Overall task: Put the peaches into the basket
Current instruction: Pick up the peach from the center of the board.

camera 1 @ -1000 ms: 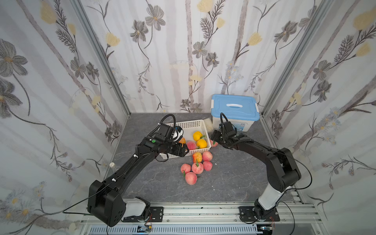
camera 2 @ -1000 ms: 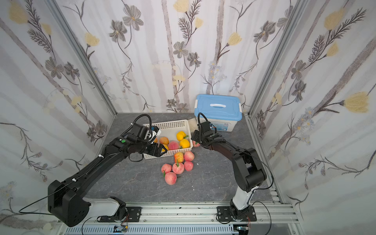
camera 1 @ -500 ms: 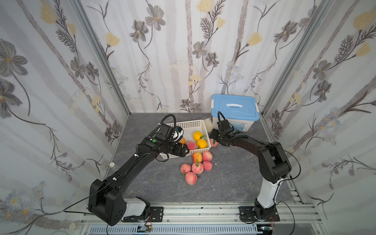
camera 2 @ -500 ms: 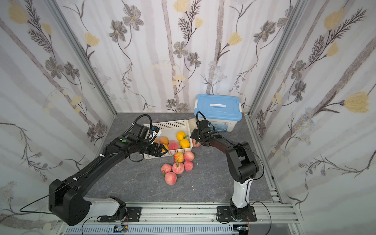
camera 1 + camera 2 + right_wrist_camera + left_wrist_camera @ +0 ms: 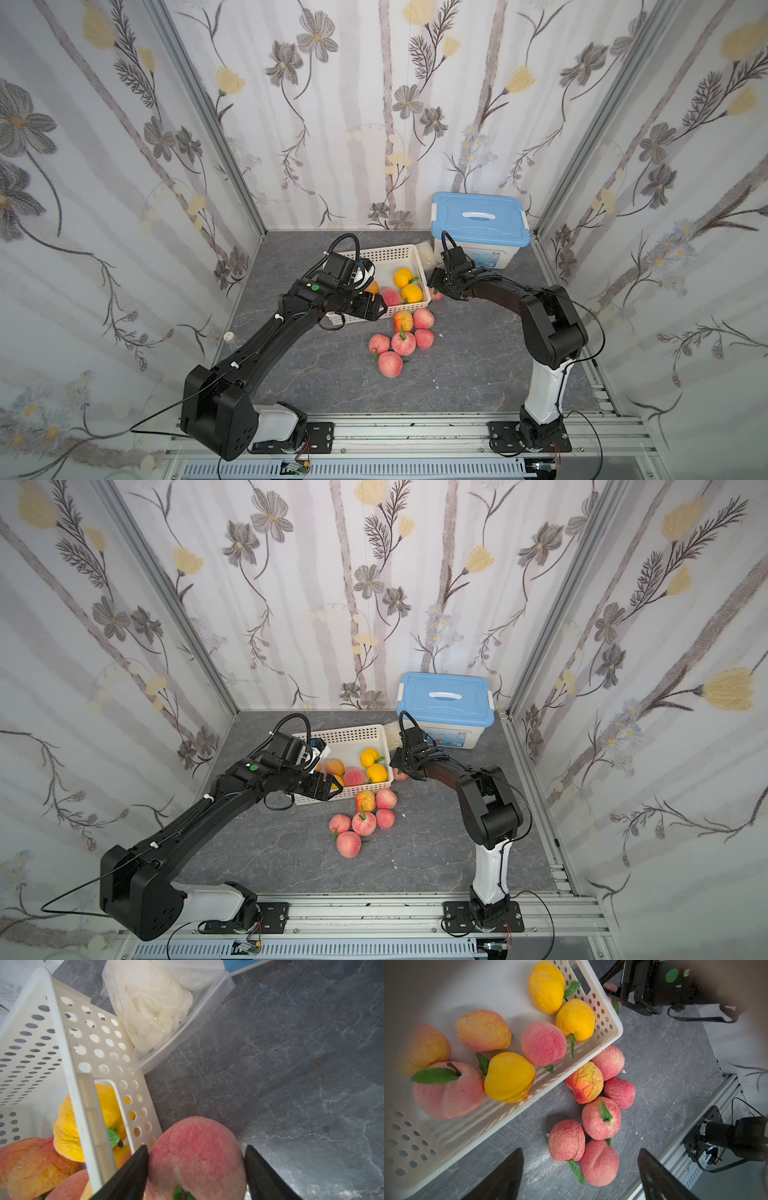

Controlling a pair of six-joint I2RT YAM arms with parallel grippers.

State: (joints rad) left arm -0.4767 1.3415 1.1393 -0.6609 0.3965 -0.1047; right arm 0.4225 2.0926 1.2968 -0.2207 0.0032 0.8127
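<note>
Both arms black (white base links), black cables looped.

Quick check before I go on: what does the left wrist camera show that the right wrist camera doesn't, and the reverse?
Only left wrist: six loose peaches clustered on the table outside the basket, ahead of the open left end effector. Only right wrist: a clear bag of white pieces beside the basket. Both: the basket, yellow peaches inside it, and the pink peach between the fingers of the right end effector, only partly seen from the left wrist.
</note>
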